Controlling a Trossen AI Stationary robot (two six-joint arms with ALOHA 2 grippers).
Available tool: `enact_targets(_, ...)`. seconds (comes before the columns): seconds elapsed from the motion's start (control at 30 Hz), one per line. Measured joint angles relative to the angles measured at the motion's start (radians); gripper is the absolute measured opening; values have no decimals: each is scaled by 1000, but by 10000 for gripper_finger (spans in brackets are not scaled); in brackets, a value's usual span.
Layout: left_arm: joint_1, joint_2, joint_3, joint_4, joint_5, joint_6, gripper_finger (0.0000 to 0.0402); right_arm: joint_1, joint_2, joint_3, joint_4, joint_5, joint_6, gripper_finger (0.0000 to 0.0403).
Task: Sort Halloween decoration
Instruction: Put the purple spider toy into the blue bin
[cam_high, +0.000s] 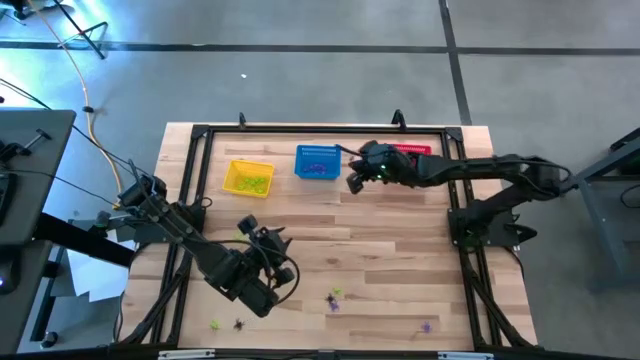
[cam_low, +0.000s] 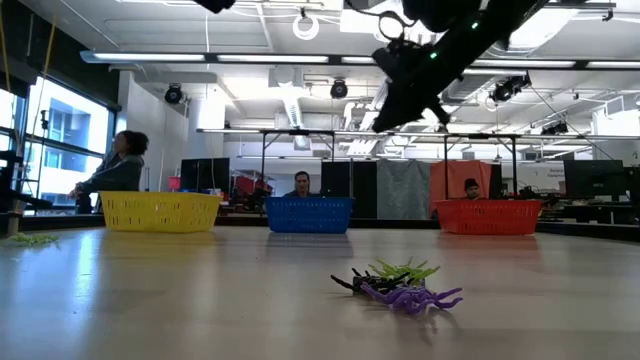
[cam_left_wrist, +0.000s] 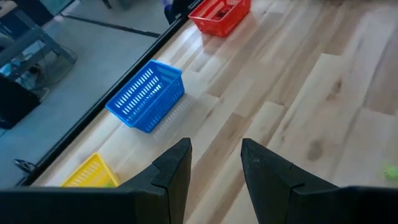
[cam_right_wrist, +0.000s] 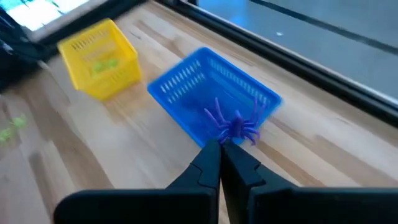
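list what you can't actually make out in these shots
- Blue basket contents: only faint specks in the high view; in the right wrist view the purple spider pinched by the right gripper covers part of its inside.
- Red basket: mostly under the right arm in the high view.
- Spider pile: tangled in the low view, count unclear.
- Left gripper: fingers apart, nothing between them.
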Motion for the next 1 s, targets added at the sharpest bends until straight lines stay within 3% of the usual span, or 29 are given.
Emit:
enact_targets(0.5,36,0,0,-1,-3,5,131,-130,342,0,433,-208,12,0)
enact_targets(1.0,36,0,0,-1,-3,4,131,-131,407,0,514,-230,37,1)
